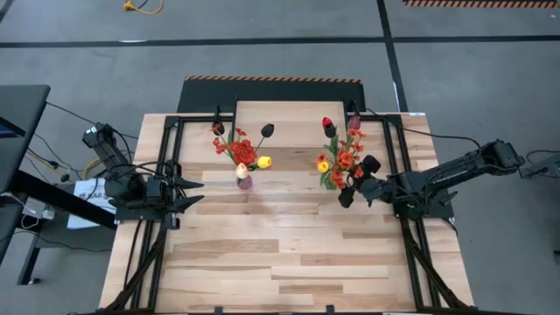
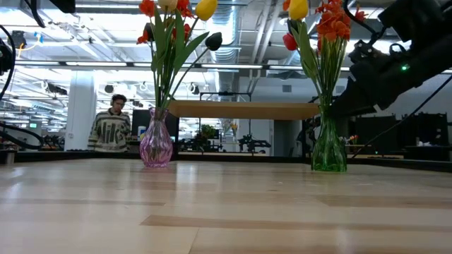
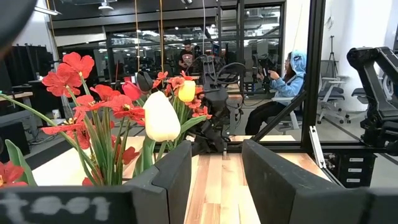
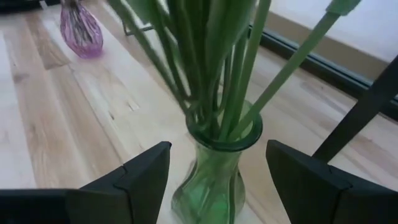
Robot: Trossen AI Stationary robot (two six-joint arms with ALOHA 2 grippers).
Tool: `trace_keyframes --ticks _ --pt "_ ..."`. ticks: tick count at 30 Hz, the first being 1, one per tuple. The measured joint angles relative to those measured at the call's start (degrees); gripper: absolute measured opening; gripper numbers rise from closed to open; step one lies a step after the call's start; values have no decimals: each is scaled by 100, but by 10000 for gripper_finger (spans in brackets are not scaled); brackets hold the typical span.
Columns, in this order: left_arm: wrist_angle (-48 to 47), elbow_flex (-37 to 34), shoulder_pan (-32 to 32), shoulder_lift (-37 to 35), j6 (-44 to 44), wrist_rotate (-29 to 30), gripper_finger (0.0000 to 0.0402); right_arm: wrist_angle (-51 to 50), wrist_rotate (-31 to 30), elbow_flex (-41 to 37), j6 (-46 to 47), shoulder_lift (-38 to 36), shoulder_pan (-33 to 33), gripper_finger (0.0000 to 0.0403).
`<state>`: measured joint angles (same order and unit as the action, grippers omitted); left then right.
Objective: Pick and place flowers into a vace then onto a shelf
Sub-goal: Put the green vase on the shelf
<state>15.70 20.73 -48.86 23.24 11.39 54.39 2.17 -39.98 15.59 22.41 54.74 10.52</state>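
Flowers fill two glass vases that stand on a wood-plank table (image 1: 289, 254), and the green vase (image 4: 217, 168) serves as the landmark for everything else. This green vase (image 2: 329, 148) stands upright on the tabletop and holds a bunch of flowers (image 1: 339, 157) with red, yellow and orange-red heads on long green stems (image 4: 211, 68). The right gripper (image 4: 217, 177) sits just beside the green vase, its two dark fingers (image 4: 146, 171) spread wide with one on each side of the vase's neck. The fingers do not touch the glass and hold nothing. The dark right arm (image 1: 455, 175) reaches in from the side of the vase away from the other bunch.

Well apart from the green vase, across the table, stands a pink-purple vase (image 2: 157, 144), also upright, with its own bunch of flowers (image 1: 243, 150): red blossoms, a yellow tulip, a pale cream tulip (image 3: 160, 117) and a dark maroon head. Farther still from the green vase, beyond the pink-purple one, the left gripper (image 1: 194, 192) hovers near the table's edge, its fingers (image 3: 174, 180) partly apart and empty.

Behind the green vase, the shelf (image 2: 247, 109), a light-wood board, spans the gap between the two vases. Both vases are on the tabletop, not on the shelf. In the room far beyond the green vase, a person in a patterned top (image 2: 111, 130) is visible, and another in a blue hood (image 3: 292, 78) is seated.
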Motion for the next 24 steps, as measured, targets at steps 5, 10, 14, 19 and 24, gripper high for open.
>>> trace_keyframes --ticks 5,10,14,19,24 --pt "0 0 0 0 -1 0 134 7 194 -2 -46 0 -225 260" --pt "0 0 0 1 -1 0 134 47 265 -1 -126 72 -372 260" --pt "0 2 0 2 -1 0 134 229 270 2 -157 247 -434 260" --pt "0 2 -1 2 -1 0 134 608 268 0 -283 609 -438 260" --pt "0 2 0 2 -1 0 134 912 266 0 -341 963 -483 260"
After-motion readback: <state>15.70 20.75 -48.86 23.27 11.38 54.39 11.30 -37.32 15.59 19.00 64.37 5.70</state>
